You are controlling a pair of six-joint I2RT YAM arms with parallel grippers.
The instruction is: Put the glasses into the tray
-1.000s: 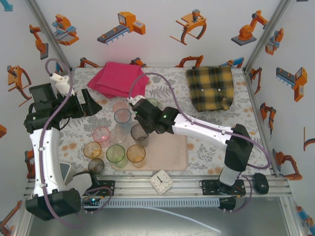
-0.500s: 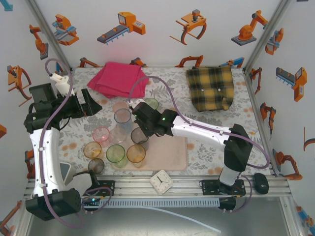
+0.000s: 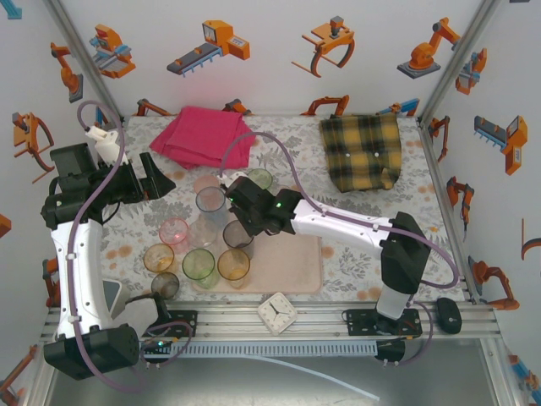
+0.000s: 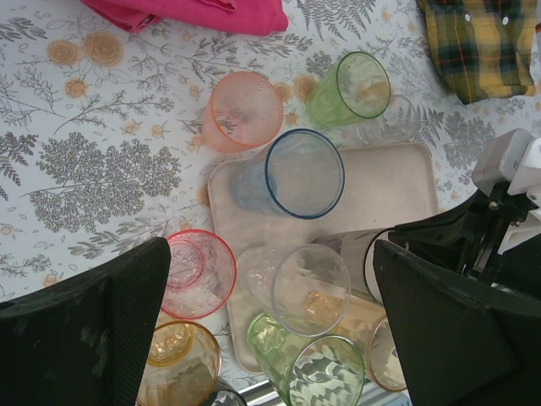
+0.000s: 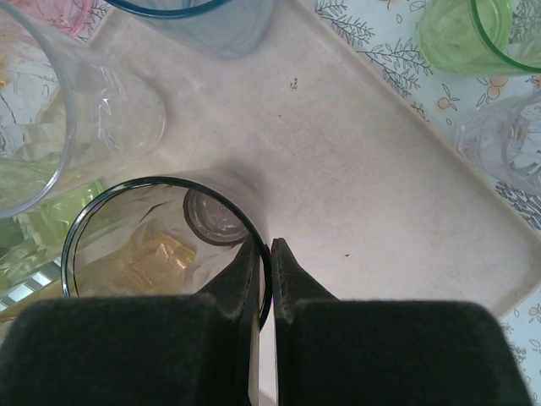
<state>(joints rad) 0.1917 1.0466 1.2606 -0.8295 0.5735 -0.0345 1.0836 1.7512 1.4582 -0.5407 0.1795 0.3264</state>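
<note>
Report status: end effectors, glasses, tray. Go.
Left end effector open, holding nothing. Right end effector shut on grey glass rim, over tray. Clear glass close alongside. Pink glass off tray.

The tray's [image 3: 294,264] right half lies bare, while upright glasses [image 3: 199,264] crowd its left side.

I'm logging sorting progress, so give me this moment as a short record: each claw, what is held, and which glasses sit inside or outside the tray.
right claw: shut on the rim of the smoky grey glass
held glass position: over the tray; resting or lifted, cannot tell
left claw: open, holding nothing, left of the glasses
on tray: blue glass, clear glass
off tray: peach glass, far green glass, pink glass
</note>
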